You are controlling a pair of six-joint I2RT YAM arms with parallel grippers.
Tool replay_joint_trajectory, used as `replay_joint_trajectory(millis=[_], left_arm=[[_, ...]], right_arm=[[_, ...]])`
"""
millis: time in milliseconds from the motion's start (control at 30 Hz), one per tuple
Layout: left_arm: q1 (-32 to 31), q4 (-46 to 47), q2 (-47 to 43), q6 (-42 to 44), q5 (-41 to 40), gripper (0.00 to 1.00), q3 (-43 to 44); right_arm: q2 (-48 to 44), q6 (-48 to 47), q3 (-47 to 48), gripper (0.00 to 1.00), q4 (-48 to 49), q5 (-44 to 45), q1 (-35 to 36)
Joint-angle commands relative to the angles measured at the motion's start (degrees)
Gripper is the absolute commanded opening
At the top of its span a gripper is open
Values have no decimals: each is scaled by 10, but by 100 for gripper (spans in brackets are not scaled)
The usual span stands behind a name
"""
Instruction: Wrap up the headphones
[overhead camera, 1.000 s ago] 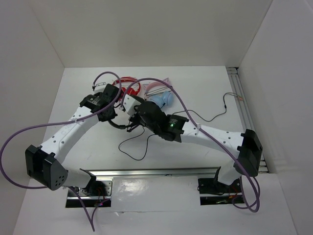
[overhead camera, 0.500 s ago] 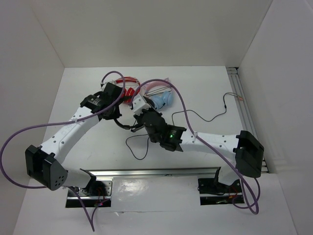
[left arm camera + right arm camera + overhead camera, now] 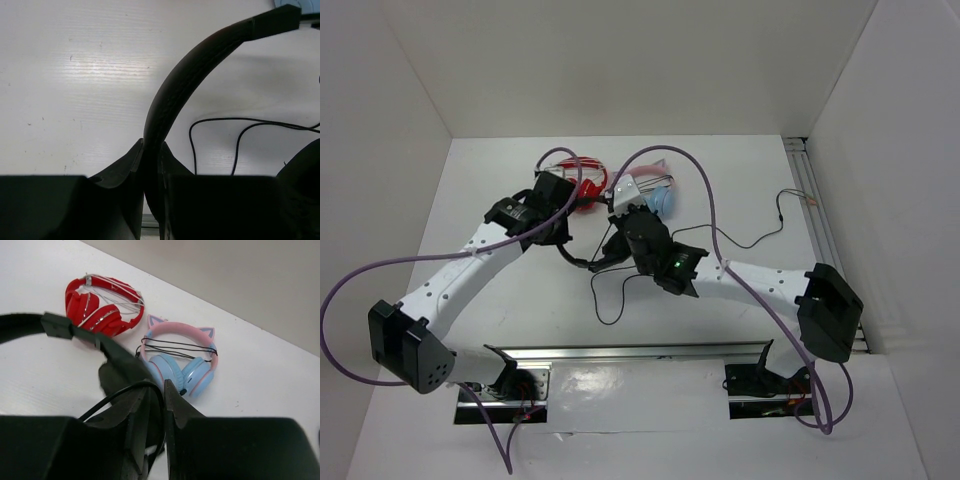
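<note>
The black headphones [image 3: 578, 260] hang between my two grippers above the table's middle. My left gripper [image 3: 560, 238] is shut on the thin headband [image 3: 185, 75], which arcs up and right from the jaws in the left wrist view; my left gripper [image 3: 152, 150] pinches it near its base. My right gripper [image 3: 615, 245] is slightly open at the thin black cable [image 3: 117, 392], which loops over the jaws of my right gripper [image 3: 161, 390] beside a black earcup [image 3: 120, 372]. The rest of the cable [image 3: 605, 300] loops on the table and trails right [image 3: 760, 238].
Red-and-white headphones [image 3: 582, 192] and light-blue and pink cat-ear headphones [image 3: 658, 198] lie wrapped at the back centre, just behind the grippers; both also show in the right wrist view [image 3: 102, 310] [image 3: 182, 362]. A metal rail [image 3: 825, 230] runs along the right edge.
Both grippers have moved right with the headphones, the right one also toward the back. The right wrist has swung up behind the headset, and the cable loop on the table has shifted right and tightened.
</note>
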Motion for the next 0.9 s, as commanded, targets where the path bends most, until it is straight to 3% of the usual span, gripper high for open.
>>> replay_joint_trajectory(millis=[0, 67, 200, 400, 667, 867], left_arm=[[-15, -26, -27, 47, 29, 0, -5], [-15, -26, -27, 53, 44, 0, -5], [-20, -26, -21, 60, 56, 0, -5], [-30, -20, -21, 89, 106, 0, -5], [-59, -25, -33, 106, 112, 0, -5], [-70, -37, -45, 106, 105, 0, -5]], right_arm=[[-23, 30, -10, 24, 73, -3, -20], [-39, 30, -29, 22, 104, -41, -20], [-68, 30, -75, 0, 153, -96, -26], [-62, 30, -81, 0, 136, -96, -51], [-75, 54, -74, 7, 98, -162, -132], [-75, 99, -80, 17, 76, -293, -206]])
